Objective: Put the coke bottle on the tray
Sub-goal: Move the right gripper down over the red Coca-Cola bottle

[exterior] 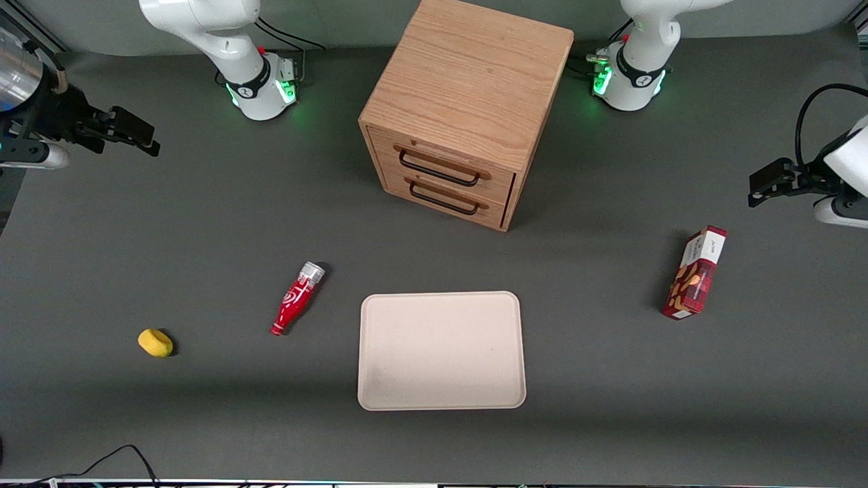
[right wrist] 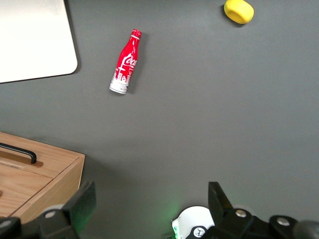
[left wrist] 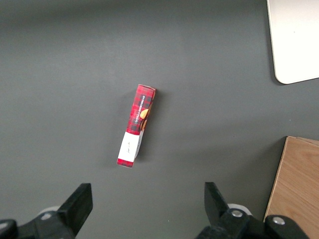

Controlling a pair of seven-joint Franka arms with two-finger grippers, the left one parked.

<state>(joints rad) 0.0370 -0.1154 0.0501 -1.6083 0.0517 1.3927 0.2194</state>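
The coke bottle (exterior: 297, 298) lies on its side on the dark table, beside the tray (exterior: 441, 352) toward the working arm's end. Its silver base points away from the front camera and its red neck points toward it. The tray is cream-beige, flat and holds nothing. My gripper (exterior: 139, 135) hangs open and empty above the working arm's end of the table, farther from the front camera than the bottle and well apart from it. In the right wrist view the bottle (right wrist: 125, 62) and a corner of the tray (right wrist: 30, 40) show ahead of the open gripper (right wrist: 151, 196).
A wooden two-drawer cabinet (exterior: 461, 115) stands farther from the front camera than the tray. A small yellow object (exterior: 155, 342) lies toward the working arm's end, beside the bottle. A red snack box (exterior: 695, 273) lies toward the parked arm's end. A cable (exterior: 115, 457) lies at the near table edge.
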